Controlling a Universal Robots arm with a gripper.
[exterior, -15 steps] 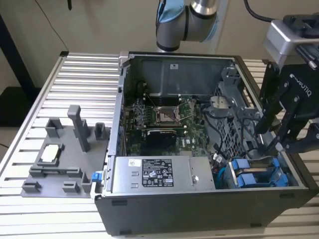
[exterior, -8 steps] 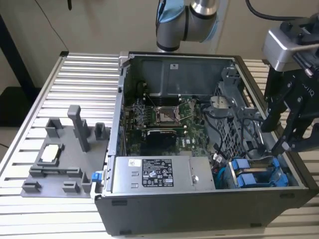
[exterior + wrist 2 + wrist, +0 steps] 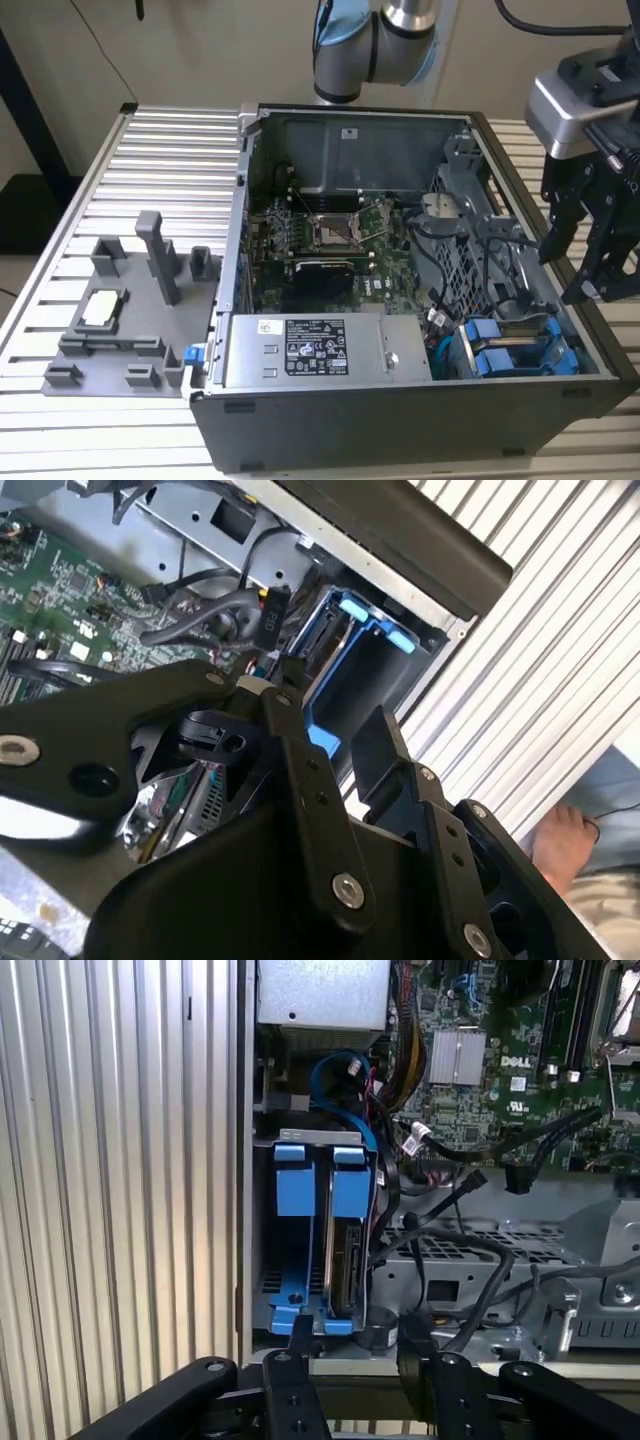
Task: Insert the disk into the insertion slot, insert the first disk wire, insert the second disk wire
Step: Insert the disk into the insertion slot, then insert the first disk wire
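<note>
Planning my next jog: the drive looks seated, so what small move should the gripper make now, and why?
Probably ease toward the black plug, which looks loose. The disk already stands in its bay beside the other blue carrier, and the open gripper holds nothing.
</note>
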